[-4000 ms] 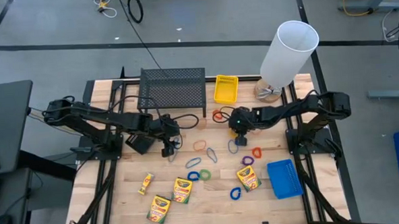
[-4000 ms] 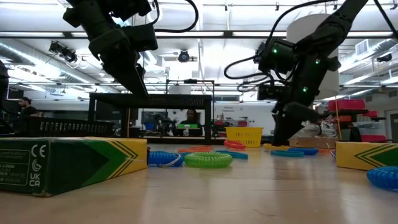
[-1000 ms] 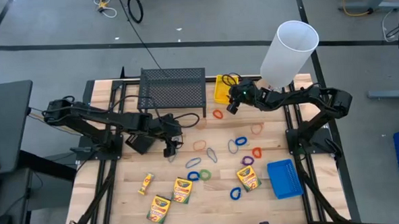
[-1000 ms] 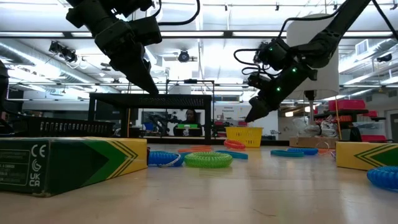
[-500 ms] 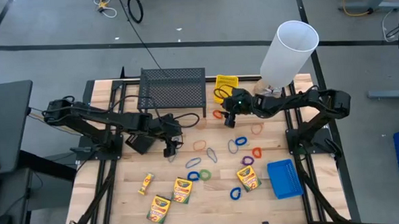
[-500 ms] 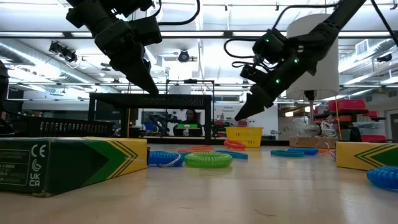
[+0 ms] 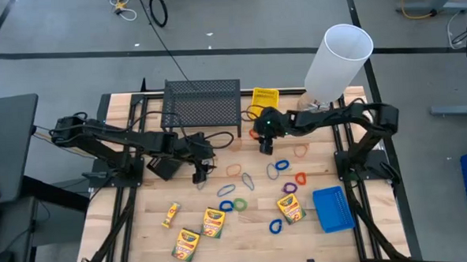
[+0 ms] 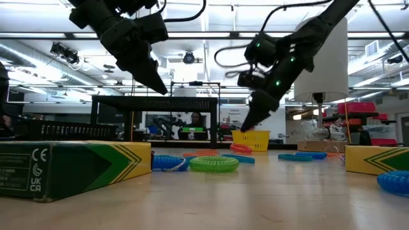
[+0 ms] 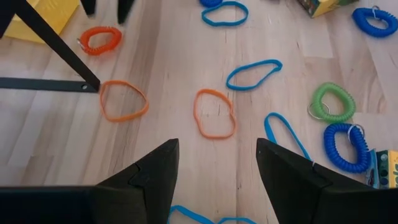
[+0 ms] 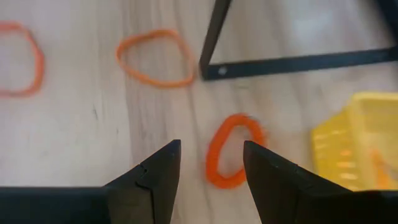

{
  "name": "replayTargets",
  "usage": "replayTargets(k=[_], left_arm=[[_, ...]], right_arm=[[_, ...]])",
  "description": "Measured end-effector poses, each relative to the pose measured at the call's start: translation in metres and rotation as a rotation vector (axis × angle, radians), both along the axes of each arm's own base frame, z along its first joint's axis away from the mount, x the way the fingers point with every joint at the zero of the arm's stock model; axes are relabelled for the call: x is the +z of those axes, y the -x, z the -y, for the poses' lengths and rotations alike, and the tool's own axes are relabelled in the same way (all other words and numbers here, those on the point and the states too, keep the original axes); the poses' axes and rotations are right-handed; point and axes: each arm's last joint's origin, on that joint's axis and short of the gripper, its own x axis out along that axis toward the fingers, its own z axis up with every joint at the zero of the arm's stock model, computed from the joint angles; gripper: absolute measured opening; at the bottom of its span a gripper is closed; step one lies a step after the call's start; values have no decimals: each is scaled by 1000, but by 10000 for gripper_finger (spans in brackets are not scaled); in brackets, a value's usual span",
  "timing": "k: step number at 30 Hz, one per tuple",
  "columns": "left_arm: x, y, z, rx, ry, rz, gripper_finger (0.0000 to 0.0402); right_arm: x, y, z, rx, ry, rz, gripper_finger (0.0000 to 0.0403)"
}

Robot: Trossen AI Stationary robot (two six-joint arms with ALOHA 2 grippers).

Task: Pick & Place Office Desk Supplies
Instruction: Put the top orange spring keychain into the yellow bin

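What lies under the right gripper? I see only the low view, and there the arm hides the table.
Observer: An orange coiled loop lies just ahead of the right gripper, near the yellow bin.
Operator: Are its fingers open?
Observer: Yes, the right wrist view shows them open, with nothing between them.
Operator: And the left gripper?
Observer: The left gripper is open too; a thin orange loop lies just ahead of it.

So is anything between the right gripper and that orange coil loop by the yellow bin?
Nothing visible. The right gripper is open above the orange coil loop, with bare wood between its fingers and the loop. The rack's foot lies just beyond the loop and the yellow bin beside it, neither in the way.
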Motion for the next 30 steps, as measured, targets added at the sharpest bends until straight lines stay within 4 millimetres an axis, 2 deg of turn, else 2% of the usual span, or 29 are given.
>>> replayTargets(k=[12,20,24,30], left_arm=[[0,0,0,-1,-1,4,221],[0,0,0,-2,-1,5,221],[0,0,0,-3,-3,5,221],[0,0,0,-3,-3,5,221]], right_arm=[[-32,-15,5,30,-2,-93,183],[-37,-17,6,31,5,-102,174],[-37,-17,5,39,-8,-102,135],[-38,-17,4,60,-39,-95,33]])
